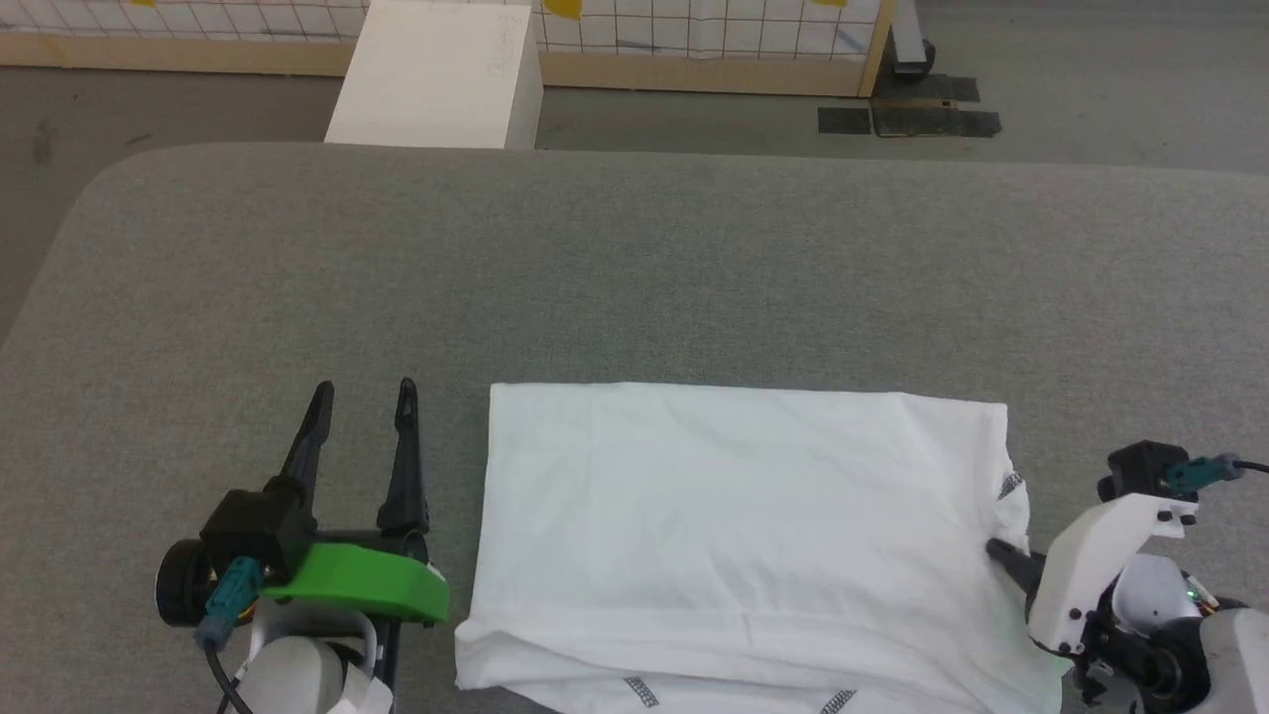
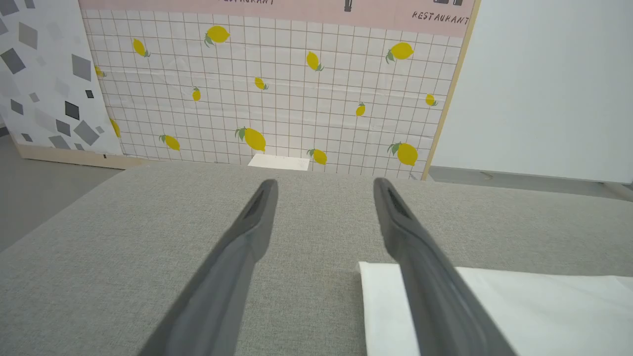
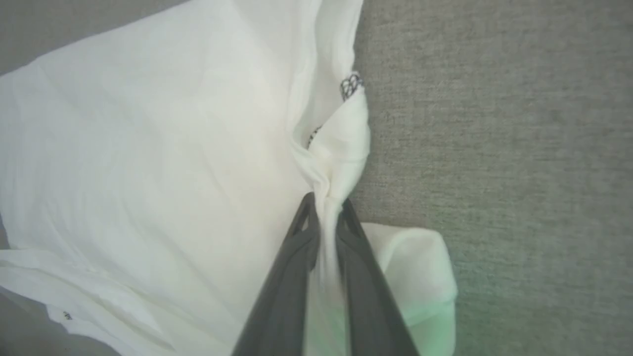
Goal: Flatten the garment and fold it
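we see the garment (image 1: pixel 734 516) lying on the table (image 1: pixel 634 278), its long axis running from our left jaws to our right jaws. left jaws spread wide, empty, just beside it; right jaws pinch its bunched edge.

A grey fabric surface (image 1: pixel 634 268) bears the folded white garment (image 1: pixel 734 516).

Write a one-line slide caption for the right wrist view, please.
Right gripper shut on a bunched edge of the white garment, lying on the grey surface.
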`<state>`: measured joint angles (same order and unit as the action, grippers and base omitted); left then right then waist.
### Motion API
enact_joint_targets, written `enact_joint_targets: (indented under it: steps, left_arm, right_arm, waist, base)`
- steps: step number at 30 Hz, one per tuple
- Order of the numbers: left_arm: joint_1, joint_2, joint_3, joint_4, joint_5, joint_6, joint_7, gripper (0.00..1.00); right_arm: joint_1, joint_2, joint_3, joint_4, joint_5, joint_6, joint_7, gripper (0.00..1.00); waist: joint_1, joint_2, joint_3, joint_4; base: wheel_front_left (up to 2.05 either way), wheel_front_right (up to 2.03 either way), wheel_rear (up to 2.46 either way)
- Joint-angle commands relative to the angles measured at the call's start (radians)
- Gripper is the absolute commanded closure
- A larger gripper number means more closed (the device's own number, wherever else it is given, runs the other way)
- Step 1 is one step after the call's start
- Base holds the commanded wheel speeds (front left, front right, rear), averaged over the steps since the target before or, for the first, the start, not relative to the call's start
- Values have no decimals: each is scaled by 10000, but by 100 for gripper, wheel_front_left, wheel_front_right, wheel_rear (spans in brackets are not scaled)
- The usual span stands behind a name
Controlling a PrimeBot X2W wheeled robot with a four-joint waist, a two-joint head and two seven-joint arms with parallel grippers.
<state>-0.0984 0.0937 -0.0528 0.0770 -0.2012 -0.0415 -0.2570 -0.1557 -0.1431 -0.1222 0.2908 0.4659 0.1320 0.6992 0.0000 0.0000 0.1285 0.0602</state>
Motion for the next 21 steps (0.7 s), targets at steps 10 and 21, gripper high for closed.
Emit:
enact_joint_targets:
  steps: [10,21]
  left_arm:
    - [40,-264,205,207,344,-337,-47,0]
    - [162,-345,382,321,500,-530,-47,0]
  right_arm:
    - [442,-410,-2398,-95,-2378,-13,-1364,100]
    - [931,98,-1683,-2916,-2894,-13,-487,100]
  waist:
    - [0,0,-171,-175]
    - [0,0,-305,-184]
  base:
    - [0,0,0]
    - [0,0,0]
